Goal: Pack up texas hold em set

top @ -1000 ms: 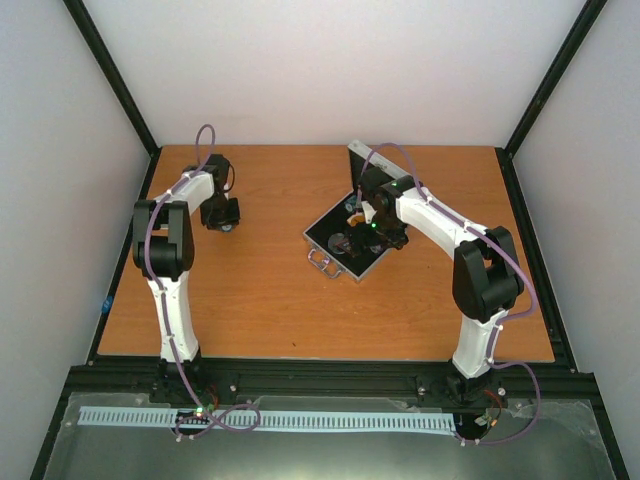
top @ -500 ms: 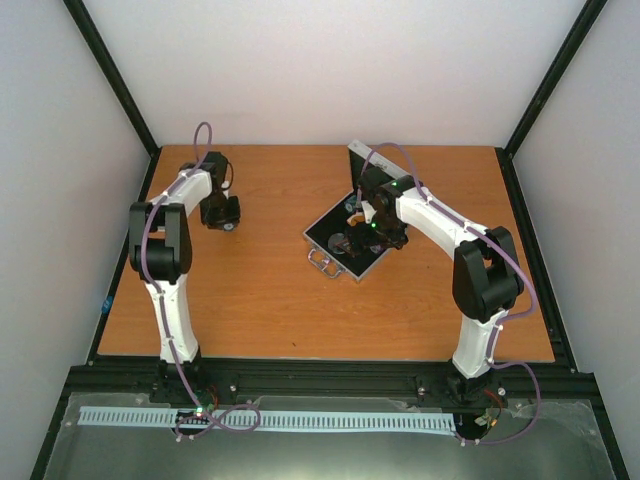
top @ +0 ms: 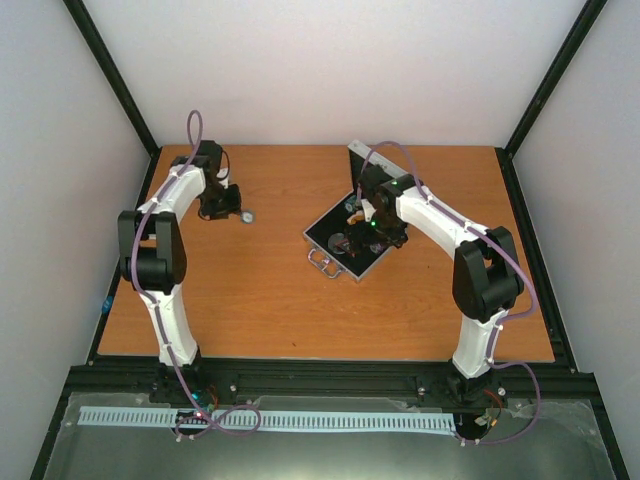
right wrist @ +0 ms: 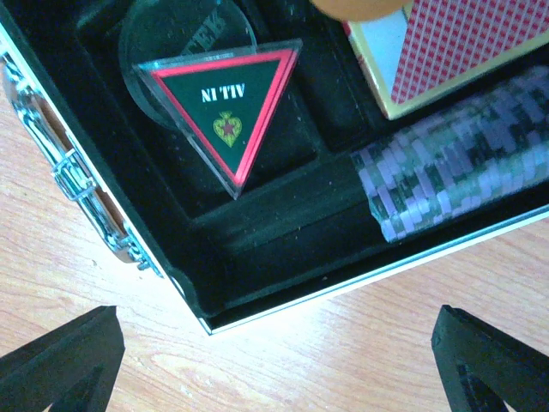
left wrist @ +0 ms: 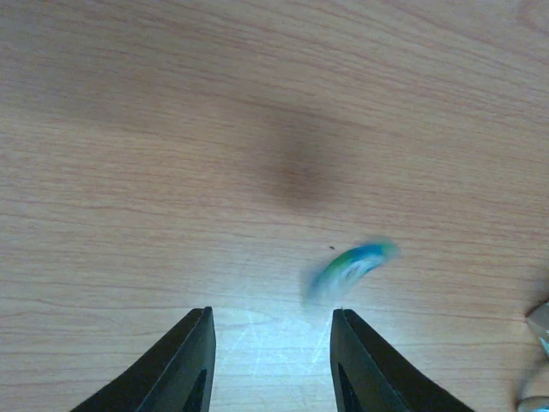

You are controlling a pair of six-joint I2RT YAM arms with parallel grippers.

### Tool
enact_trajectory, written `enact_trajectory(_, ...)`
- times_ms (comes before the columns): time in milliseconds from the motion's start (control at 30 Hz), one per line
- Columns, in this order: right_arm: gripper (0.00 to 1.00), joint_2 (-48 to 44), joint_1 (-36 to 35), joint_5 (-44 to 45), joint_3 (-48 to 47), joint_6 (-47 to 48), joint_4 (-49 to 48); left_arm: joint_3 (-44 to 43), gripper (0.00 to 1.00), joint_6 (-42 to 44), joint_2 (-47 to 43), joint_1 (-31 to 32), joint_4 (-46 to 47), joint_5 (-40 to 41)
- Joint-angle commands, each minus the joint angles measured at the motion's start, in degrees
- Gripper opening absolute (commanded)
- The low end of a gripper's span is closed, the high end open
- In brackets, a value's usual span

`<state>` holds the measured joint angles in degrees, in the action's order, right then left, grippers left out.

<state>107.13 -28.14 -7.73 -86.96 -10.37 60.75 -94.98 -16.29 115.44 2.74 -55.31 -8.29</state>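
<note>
The open silver case [top: 340,250] lies at mid-table, its lid [top: 372,160] raised behind it. In its black lining I see a black-red triangle [right wrist: 227,94] on a clear disc [right wrist: 176,30], the pink-white card pack [right wrist: 446,51], a row of poker chips [right wrist: 455,172] and the edge of an orange disc [right wrist: 356,7]. My right gripper [right wrist: 274,360] hangs wide open over the case's near corner [right wrist: 202,324], holding nothing. My left gripper [left wrist: 271,316] stands open over bare wood. A blurred blue-green chip [left wrist: 352,266] lies just beyond its right finger, and this chip [top: 247,213] sits right of the gripper [top: 222,205].
The case's metal handle [top: 322,265] juts toward the front left, with a latch [right wrist: 73,180] on that side. A pale object [left wrist: 539,319] shows at the right edge of the left wrist view. Black frame rails border the table.
The left arm has drawn up and back toward the far left. A small chip that was under its gripper now lies in the open to the gripper's right. The right arm has not moved.
</note>
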Motion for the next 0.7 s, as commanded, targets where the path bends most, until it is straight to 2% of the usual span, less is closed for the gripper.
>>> enact_trajectory(0, 1.0, -1.8, 0.4, 1.4, -2.9, -1.4, -0.8, -1.9, 0.15, -0.6, -2.2, 1.5, 0.2, -3.2)
enact_trajectory(333, 1.0, -2.9, 0.4, 1.9, -5.0, -2.9, -0.7, -2.3, 0.16, -0.7, -2.9, 5.1, 0.5, -3.0)
enact_trajectory(533, 1.0, -2.0, -0.2, 2.0, -8.0, -1.8, 1.1, -2.4, 0.35, 0.1, -4.0, 4.9, -0.1, -1.2)
enact_trajectory(667, 1.0, 0.5, -3.9, 3.9, -14.4, 0.2, 3.8, -0.7, 0.42, -0.4, -5.8, 3.8, -0.2, -0.7)
